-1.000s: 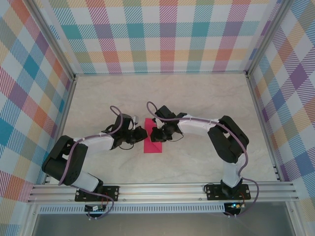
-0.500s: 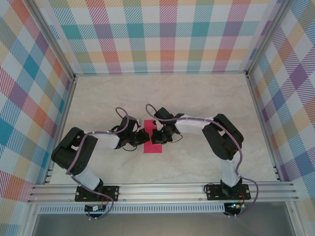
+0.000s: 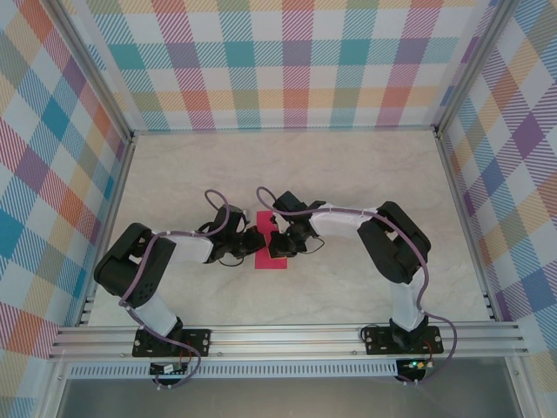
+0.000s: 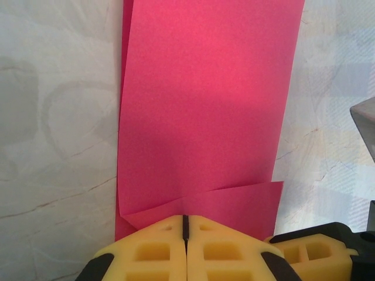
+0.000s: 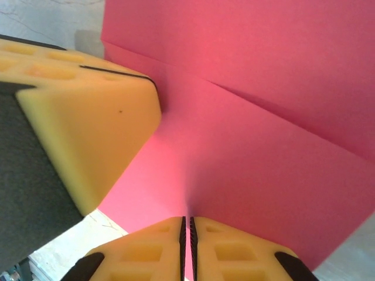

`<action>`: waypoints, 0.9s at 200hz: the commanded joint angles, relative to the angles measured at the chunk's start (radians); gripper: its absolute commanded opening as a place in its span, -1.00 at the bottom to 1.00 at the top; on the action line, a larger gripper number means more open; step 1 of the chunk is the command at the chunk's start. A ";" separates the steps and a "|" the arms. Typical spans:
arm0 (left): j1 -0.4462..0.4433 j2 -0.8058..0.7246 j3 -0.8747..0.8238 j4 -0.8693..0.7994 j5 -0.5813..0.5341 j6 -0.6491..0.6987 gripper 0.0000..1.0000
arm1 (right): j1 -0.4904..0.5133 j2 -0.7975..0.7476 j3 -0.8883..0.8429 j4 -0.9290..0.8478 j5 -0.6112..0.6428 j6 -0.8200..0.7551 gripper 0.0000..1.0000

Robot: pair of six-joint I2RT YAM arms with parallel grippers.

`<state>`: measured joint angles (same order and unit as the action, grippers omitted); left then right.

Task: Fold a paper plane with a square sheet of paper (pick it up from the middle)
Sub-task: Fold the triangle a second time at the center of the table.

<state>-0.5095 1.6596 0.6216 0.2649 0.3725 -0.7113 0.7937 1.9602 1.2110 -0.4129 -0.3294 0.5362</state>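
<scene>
The square sheet of paper (image 3: 268, 263) lies folded into a narrow magenta-pink strip on the table between my two grippers. In the left wrist view the paper (image 4: 205, 105) runs away from me as a tall strip, with a slanted flap edge across its near end. My left gripper (image 4: 185, 219) is shut, its tips resting on that near end; no paper shows between them. My right gripper (image 5: 187, 222) is slightly open on the paper (image 5: 263, 146), which puckers into the jaws. The left gripper (image 3: 253, 246) and right gripper (image 3: 277, 246) nearly touch.
The pale marbled table (image 3: 348, 165) is walled by plaid panels (image 3: 296, 61) at the back and both sides. An aluminium rail (image 3: 287, 335) with the arm bases runs along the near edge. Bare table lies behind and beside the arms.
The left arm has swung its elbow inward and its gripper has closed fully against the paper's left side. The right gripper has barely moved and covers more of the strip's top.
</scene>
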 commanded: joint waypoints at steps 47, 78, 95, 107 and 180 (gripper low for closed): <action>-0.007 0.048 0.008 -0.110 -0.106 0.017 -0.89 | -0.002 -0.084 -0.177 -0.040 -0.003 -0.042 -0.74; -0.007 0.048 0.011 -0.114 -0.106 0.019 -0.89 | -0.004 -0.159 -0.260 -0.051 -0.053 -0.075 -0.74; -0.007 0.042 0.013 -0.112 -0.101 0.019 -0.88 | -0.004 -0.190 -0.275 -0.059 -0.062 -0.083 -0.74; -0.008 0.031 0.021 -0.113 -0.090 0.016 -0.87 | -0.004 -0.218 -0.269 -0.061 -0.048 -0.082 -0.74; -0.059 -0.124 0.046 -0.130 -0.135 -0.068 -0.39 | -0.039 -0.234 -0.126 0.078 0.109 -0.017 -0.67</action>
<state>-0.5419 1.5978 0.6556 0.1741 0.2996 -0.7444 0.7666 1.6718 1.0084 -0.3878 -0.2821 0.4938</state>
